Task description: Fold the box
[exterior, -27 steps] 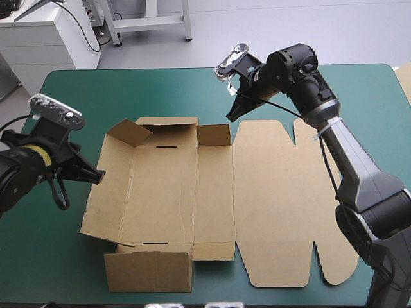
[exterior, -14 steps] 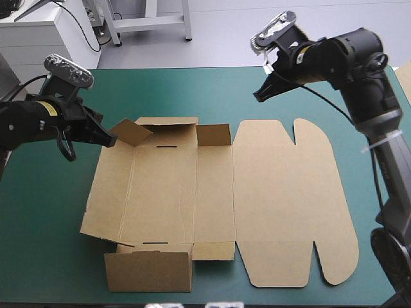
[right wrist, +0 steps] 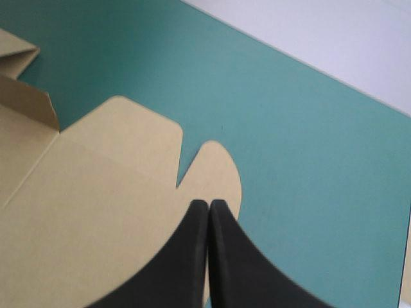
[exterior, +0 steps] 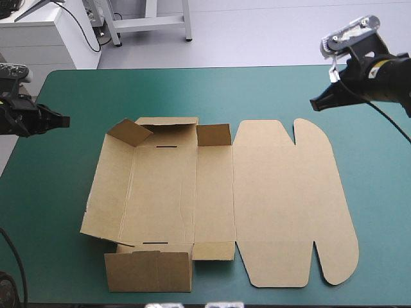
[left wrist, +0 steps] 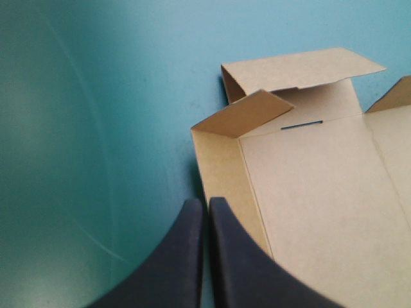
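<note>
The teal-green surface [exterior: 58,212] carries the brown box [exterior: 167,192] at its middle, with low walls raised around the tray half and the rounded lid panel [exterior: 289,199] lying flat to the right. The left hand [exterior: 62,120] hovers clear of the box's far left corner, fingers pressed together and empty. The right hand [exterior: 314,104] hangs beyond the lid panel's far right tab, likewise pinched together on nothing
</note>
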Action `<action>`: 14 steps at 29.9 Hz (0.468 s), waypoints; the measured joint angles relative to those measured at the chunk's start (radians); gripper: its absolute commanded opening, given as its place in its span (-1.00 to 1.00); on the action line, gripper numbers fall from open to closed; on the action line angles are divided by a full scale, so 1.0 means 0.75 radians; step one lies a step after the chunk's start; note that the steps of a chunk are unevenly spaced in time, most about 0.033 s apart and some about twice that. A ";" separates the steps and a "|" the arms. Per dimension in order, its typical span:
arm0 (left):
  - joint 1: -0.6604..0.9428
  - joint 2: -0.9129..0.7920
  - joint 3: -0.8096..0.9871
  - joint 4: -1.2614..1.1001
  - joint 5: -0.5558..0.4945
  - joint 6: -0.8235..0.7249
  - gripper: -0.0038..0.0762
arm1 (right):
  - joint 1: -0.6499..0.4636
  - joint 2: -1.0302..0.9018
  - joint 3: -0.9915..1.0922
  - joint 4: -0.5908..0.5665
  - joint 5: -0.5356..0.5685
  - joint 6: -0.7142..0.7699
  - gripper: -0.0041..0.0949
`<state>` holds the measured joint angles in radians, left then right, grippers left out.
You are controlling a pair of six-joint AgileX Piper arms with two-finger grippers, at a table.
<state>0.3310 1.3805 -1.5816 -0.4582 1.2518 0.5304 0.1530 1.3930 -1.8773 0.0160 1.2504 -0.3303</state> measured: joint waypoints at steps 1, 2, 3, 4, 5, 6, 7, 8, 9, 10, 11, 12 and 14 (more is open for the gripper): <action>0.016 0.000 0.028 0.000 0.000 0.009 -0.85 | -0.013 -0.027 0.061 -0.002 0.000 0.000 -0.96; 0.025 0.000 0.052 0.000 0.000 0.013 -0.85 | -0.022 -0.049 0.119 -0.004 0.000 0.000 -0.96; 0.034 0.000 0.086 -0.001 -0.001 0.018 -0.86 | -0.030 -0.075 0.175 -0.005 0.000 0.001 -0.96; 0.038 0.000 0.125 -0.001 -0.002 0.020 -0.86 | -0.034 -0.102 0.230 -0.006 0.000 0.005 -0.96; 0.041 0.000 0.158 0.000 -0.002 0.021 -0.86 | -0.038 -0.123 0.273 -0.004 0.000 0.010 -0.96; 0.045 0.000 0.201 0.000 -0.004 0.024 -0.86 | -0.039 -0.150 0.325 -0.002 0.000 0.019 -0.96; 0.046 0.000 0.244 0.000 -0.004 0.032 -0.86 | -0.039 -0.177 0.376 0.002 0.000 0.025 -0.96; 0.046 0.000 0.287 0.000 -0.004 0.042 -0.86 | -0.039 -0.198 0.416 0.007 0.000 0.028 -0.96; 0.046 0.000 0.329 0.000 -0.005 0.052 -0.86 | -0.039 -0.223 0.465 0.014 0.000 0.030 -0.96; 0.046 0.000 0.368 0.000 -0.006 0.061 -0.86 | -0.039 -0.252 0.513 0.024 0.000 0.031 -0.96; 0.046 0.000 0.396 0.000 -0.008 0.068 -0.86 | -0.039 -0.272 0.560 0.033 0.000 0.034 -0.96; 0.046 0.000 0.428 0.000 -0.009 0.073 -0.85 | -0.039 -0.296 0.606 0.037 0.000 0.037 -0.96; 0.047 0.000 0.478 0.000 -0.013 0.078 -0.78 | -0.039 -0.342 0.684 0.038 -0.003 0.045 -0.96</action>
<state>0.3664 1.3805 -1.2231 -0.4581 1.2418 0.5889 0.1234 1.1368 -1.3645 0.0448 1.2484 -0.2969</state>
